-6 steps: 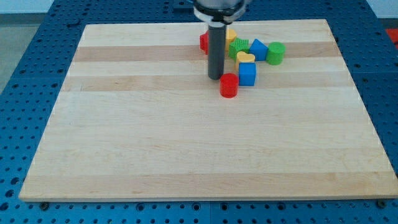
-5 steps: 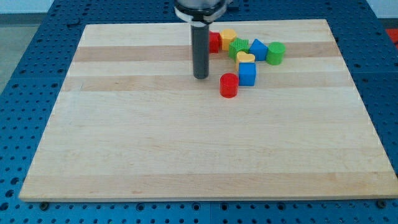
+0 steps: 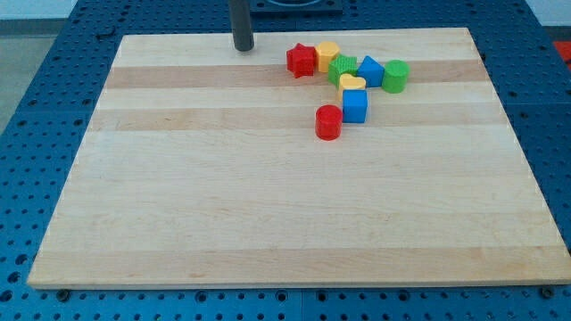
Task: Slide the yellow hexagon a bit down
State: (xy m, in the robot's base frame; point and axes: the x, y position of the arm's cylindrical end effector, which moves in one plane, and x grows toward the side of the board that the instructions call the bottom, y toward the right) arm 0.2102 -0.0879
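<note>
1. So here's where we're at: my tip (image 3: 243, 48) is moving near the view's top edge of the wooden board (image 3: 268, 223), well to the view's left of the whole block cluster and touching none of it. No gripper on this rig, just the plain rod, so there's nothing to open or close and nothing held.

2. The one we care about, the yellow hexagon (image 3: 327, 53), sits at the view's top of the cluster, squeezed between the red star (image 3: 301, 60) on its left and the green star-ish block (image 3: 342, 68) just below-right. It looks like it's touching both, though we can't be sure.

3. Why the tip is up there: our guess is it needs to get above the hexagon to shove it down, and this spot near the top edge is a fair start for sliding across the view to the right.

4. Catch: there's barely any board above the hexagon, and the yellow heart (image 3: 352, 83) and blue cube (image 3: 355, 106) sit below it, so a downward push probably nudges neighbours too.

5. Head count: two yellow, two red (star plus the red cylinder (image 3: 328, 122)), two blue (cube plus a blue block (image 3: 370, 71) whose shape we can't quite call), two green (star-ish one plus the green cylinder (image 3: 396, 76)). Eight blocks total.
</note>
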